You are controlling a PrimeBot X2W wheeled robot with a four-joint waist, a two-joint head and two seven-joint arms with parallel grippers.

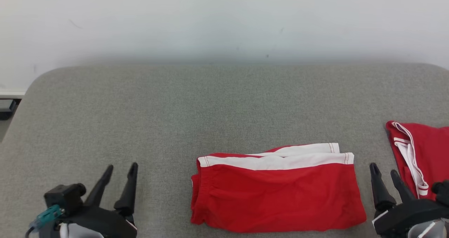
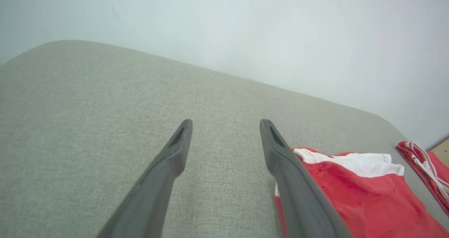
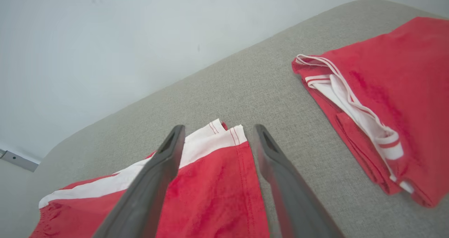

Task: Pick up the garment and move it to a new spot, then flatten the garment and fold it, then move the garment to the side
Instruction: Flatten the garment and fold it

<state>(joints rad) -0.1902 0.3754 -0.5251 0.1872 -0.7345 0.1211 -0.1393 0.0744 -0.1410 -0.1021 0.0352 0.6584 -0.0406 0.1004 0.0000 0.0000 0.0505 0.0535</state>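
No readable text, label, brand, number or sign: none on the red garment [image 1: 277, 196] with its white band, none on the grey bench [image 1: 210, 104].
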